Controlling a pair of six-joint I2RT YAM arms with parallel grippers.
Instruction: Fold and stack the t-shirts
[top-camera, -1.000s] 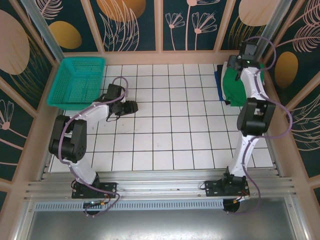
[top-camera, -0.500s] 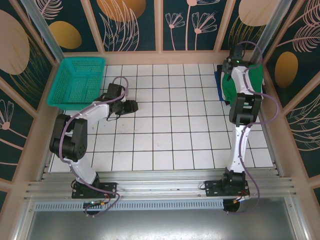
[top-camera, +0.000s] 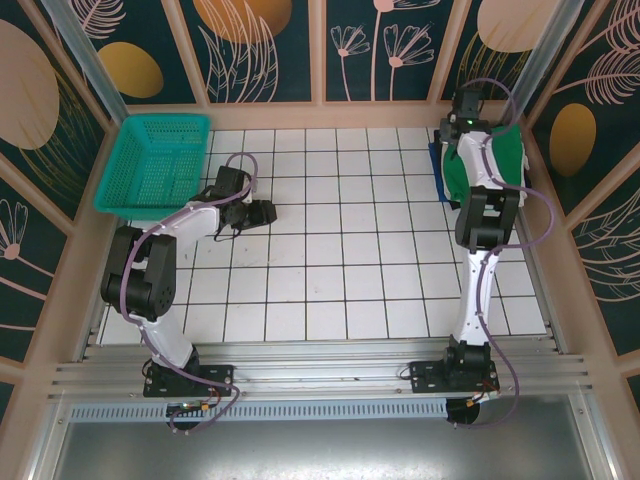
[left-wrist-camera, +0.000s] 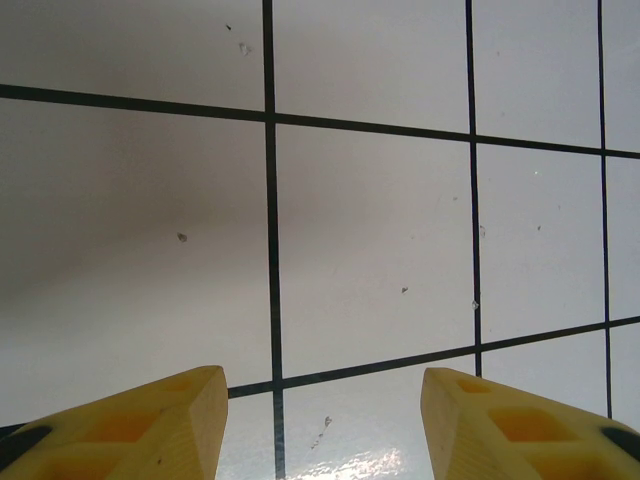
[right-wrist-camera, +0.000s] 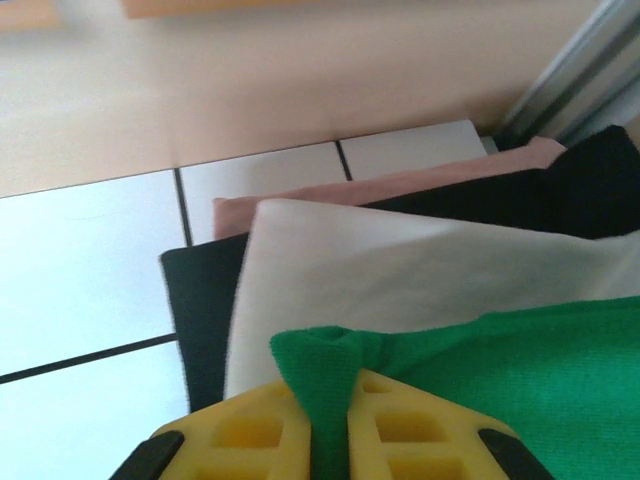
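Note:
The stack of t-shirts lies in the table's far right corner, with the emerald green t-shirt (top-camera: 508, 160) on top and a blue edge (top-camera: 436, 165) showing at its left. My right gripper (right-wrist-camera: 330, 420) is shut on a pinched fold of the green t-shirt (right-wrist-camera: 500, 370). Under the green one in the right wrist view lie the off-white t-shirt (right-wrist-camera: 400, 270), a black t-shirt (right-wrist-camera: 200, 300) and a pink cloth edge (right-wrist-camera: 400, 185). My left gripper (top-camera: 262, 212) hovers open over bare tiles, nothing between its yellow fingers (left-wrist-camera: 150, 430).
The teal mesh basket (top-camera: 155, 165) stands at the far left, just behind the left arm. A wooden wall (right-wrist-camera: 300, 80) and a metal post (right-wrist-camera: 580, 70) rise directly behind the shirt stack. White tiles (top-camera: 340, 250) span the middle of the table.
My right arm has moved to the left, drawing the green t-shirt left over the stack. The left arm has stayed put.

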